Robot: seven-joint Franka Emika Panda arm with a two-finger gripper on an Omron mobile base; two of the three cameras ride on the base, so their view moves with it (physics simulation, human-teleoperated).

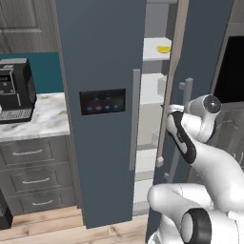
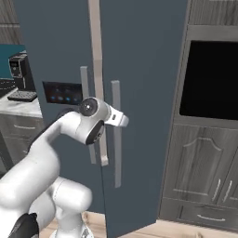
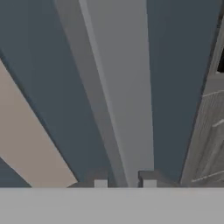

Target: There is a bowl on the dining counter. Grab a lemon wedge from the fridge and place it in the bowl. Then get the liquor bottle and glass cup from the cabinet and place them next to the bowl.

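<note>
Lemon wedge, small yellow (image 1: 164, 48), sits on far upper fridge shelf; two-finger gripper (image 3: 125, 183) clamped on right door's grey bar handle (image 3: 124, 100), presumably to swing it wider.

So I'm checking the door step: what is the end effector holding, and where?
The end effector is shut on the fridge door handle, gripping the vertical bar partway along it.

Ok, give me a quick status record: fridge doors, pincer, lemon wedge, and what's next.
fridge right door: partly open, shelves visible through the gap in the left base view
right door handle: runs between the pincer tips
pincer: shut on the right door handle
lemon wedge: on an upper fridge shelf, untouched
next: probably pull the door wider, then reach for the wedge
</note>
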